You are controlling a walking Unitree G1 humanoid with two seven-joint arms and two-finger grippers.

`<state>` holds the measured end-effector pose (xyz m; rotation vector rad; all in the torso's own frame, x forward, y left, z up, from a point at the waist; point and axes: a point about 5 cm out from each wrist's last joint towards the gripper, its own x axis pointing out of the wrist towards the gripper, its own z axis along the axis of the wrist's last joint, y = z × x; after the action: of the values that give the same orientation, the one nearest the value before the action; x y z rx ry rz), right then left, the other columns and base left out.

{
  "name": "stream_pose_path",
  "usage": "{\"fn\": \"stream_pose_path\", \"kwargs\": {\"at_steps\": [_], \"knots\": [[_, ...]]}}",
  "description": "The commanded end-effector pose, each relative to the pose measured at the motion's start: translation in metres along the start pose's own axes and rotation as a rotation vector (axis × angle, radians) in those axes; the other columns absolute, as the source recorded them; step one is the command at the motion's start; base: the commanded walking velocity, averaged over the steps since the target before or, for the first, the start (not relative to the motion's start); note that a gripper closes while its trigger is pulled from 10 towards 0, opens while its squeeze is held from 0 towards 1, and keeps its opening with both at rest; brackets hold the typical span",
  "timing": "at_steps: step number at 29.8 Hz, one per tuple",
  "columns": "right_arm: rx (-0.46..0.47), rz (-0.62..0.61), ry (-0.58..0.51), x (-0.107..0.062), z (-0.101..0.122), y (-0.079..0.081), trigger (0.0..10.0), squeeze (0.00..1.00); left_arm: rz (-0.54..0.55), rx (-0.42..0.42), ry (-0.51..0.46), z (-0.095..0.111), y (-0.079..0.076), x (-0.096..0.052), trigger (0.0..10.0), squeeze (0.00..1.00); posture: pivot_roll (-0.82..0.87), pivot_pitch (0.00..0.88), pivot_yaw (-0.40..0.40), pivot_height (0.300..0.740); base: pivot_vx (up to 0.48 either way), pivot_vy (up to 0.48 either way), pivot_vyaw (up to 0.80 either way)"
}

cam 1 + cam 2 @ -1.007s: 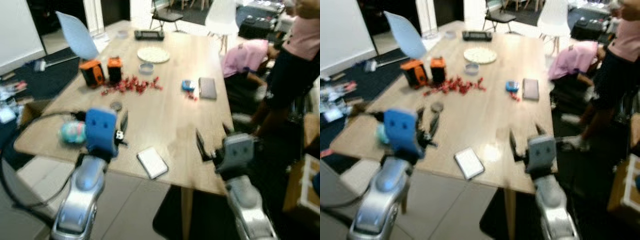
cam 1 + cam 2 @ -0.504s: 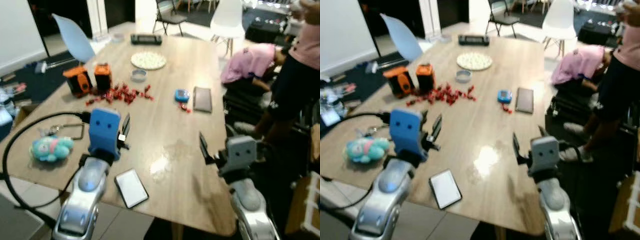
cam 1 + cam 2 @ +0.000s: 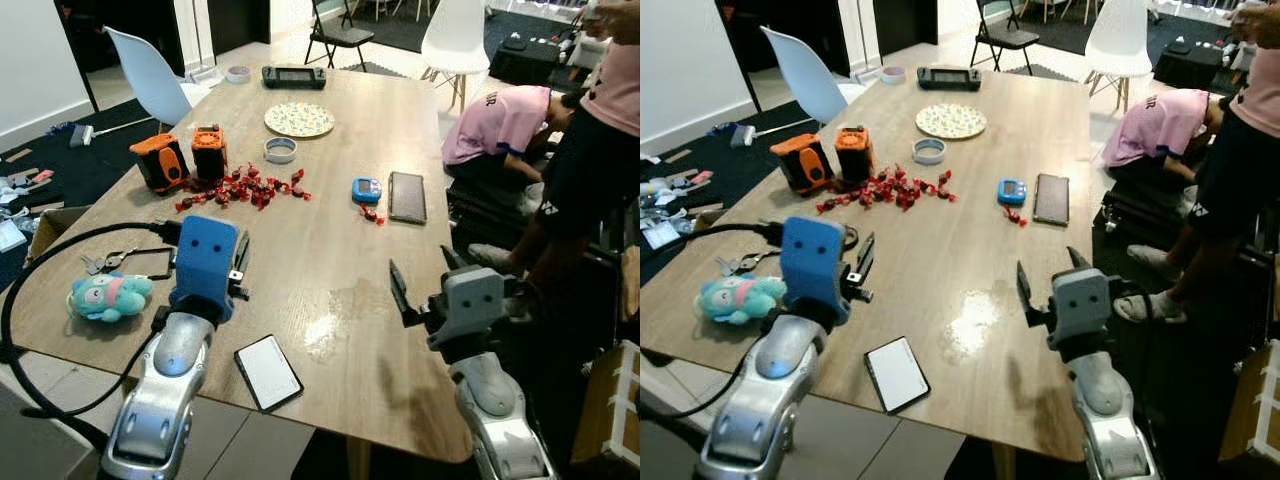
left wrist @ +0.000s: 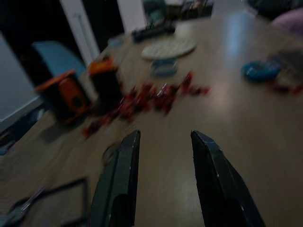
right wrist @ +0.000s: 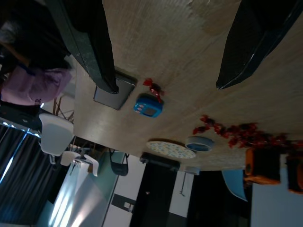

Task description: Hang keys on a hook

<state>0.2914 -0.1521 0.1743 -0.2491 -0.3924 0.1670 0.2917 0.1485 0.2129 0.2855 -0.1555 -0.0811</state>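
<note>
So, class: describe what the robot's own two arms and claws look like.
Both arms are rounded silver shells. The left claw sits on a blue boxy wrist block trailing a black cable; the right claw sits on a grey block. Each claw has two long, tapered black fingers.

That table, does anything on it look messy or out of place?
Yes: red wrapped candies lie scattered loose across the wooden table, beside the two orange-and-black boxes, and one stray candy sits near the blue gadget.
</note>
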Motion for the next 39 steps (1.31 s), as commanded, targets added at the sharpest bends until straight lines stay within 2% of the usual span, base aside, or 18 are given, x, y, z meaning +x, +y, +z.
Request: {"fn": "stream_pose_path", "kwargs": {"at_steps": [1,2,3,4,10,14,15,16,22,24,28,29,31,33,35,36,38,39], "knots": [[0.007,0.039,0.047,0.001,-0.007,0.007,10.0,0.0,-0.012,0.07,0.084,-0.011,0.009,0.004,10.0,0.0,0.12,0.151,-0.017,0.74,0.0,0.0,0.0],[0.007,0.039,0.047,0.001,-0.007,0.007,10.0,0.0,-0.012,0.07,0.084,-0.011,0.009,0.004,10.0,0.0,0.12,0.151,-0.017,0.74,0.0,0.0,0.0],[0.01,0.058,0.049,0.003,-0.008,0.011,10.0,0.0,0.011,0.08,0.146,-0.018,0.021,0.008,10.0,0.0,0.12,0.152,-0.014,0.74,0.0,0.0,0.0],[0.01,0.058,0.049,0.003,-0.008,0.011,10.0,0.0,0.011,0.08,0.146,-0.018,0.021,0.008,10.0,0.0,0.12,0.152,-0.014,0.74,0.0,0.0,0.0],[0.021,0.068,0.037,0.007,-0.006,0.014,10.0,0.0,0.137,0.107,0.291,-0.047,0.058,0.022,10.0,0.0,0.12,0.158,-0.011,0.74,0.0,0.0,0.0],[0.022,0.068,0.034,0.008,-0.005,0.014,10.0,0.0,0.179,0.104,0.339,-0.057,0.073,0.025,10.0,0.0,0.11,0.16,-0.008,0.74,0.0,0.0,0.0],[0.022,0.067,0.033,0.007,-0.004,0.014,10.0,0.0,0.182,0.102,0.345,-0.057,0.076,0.026,10.0,0.34,0.1,0.163,-0.005,0.74,0.0,0.0,0.0],[0.021,0.065,0.034,0.007,-0.004,0.013,10.0,0.0,0.182,0.104,0.351,-0.058,0.08,0.026,10.0,1.0,0.1,0.163,-0.005,0.74,0.0,0.0,0.0],[0.02,0.05,0.044,0.003,-0.006,0.009,10.0,0.0,0.225,0.085,0.352,-0.054,0.096,0.025,10.0,1.0,0.1,0.164,-0.004,0.74,0.0,0.0,0.0],[0.021,0.048,0.044,0.003,-0.006,0.009,10.0,0.0,0.245,0.002,0.347,-0.05,0.105,0.025,10.0,1.0,0.1,0.163,-0.005,0.74,0.0,0.0,0.0],[0.021,0.048,0.045,0.004,-0.006,0.009,10.0,0.0,0.251,-0.034,0.346,-0.049,0.109,0.025,10.0,1.0,0.1,0.162,-0.007,0.74,0.0,0.0,0.0],[0.022,0.049,0.044,0.004,-0.006,0.009,10.0,0.0,0.253,-0.084,0.36,-0.05,0.114,0.023,10.0,0.0,0.11,0.161,-0.01,0.74,0.0,0.0,0.0],[0.026,0.053,0.044,0.006,-0.007,0.011,10.0,0.0,0.294,-0.197,0.43,-0.064,0.128,0.017,10.0,0.0,0.11,0.16,-0.012,0.74,0.0,0.0,0.0],[0.029,0.057,0.043,0.006,-0.007,0.011,10.0,0.0,0.343,-0.288,0.504,-0.083,0.132,0.009,10.0,0.0,0.11,0.162,-0.013,0.74,0.0,0.0,0.0],[0.029,0.057,0.043,0.006,-0.007,0.012,10.0,0.0,0.356,-0.304,0.526,-0.089,0.132,0.007,10.0,0.0,0.11,0.162,-0.013,0.74,0.0,0.0,0.0],[0.03,0.057,0.041,0.007,-0.006,0.011,10.0,0.0,0.408,-0.353,0.555,-0.101,0.133,0.002,10.0,0.0,0.11,0.161,-0.014,0.74,0.0,0.0,0.0],[0.03,0.057,0.041,0.007,-0.006,0.011,10.0,0.0,0.408,-0.353,0.555,-0.101,0.133,0.002,10.0,0.0,0.11,0.161,-0.014,0.74,0.0,0.0,0.0],[0.03,0.055,0.04,0.006,-0.006,0.011,10.0,0.0,0.489,-0.416,0.55,-0.108,0.139,-0.002,10.0,0.0,0.11,0.161,-0.014,0.74,0.0,0.0,0.0]]}}
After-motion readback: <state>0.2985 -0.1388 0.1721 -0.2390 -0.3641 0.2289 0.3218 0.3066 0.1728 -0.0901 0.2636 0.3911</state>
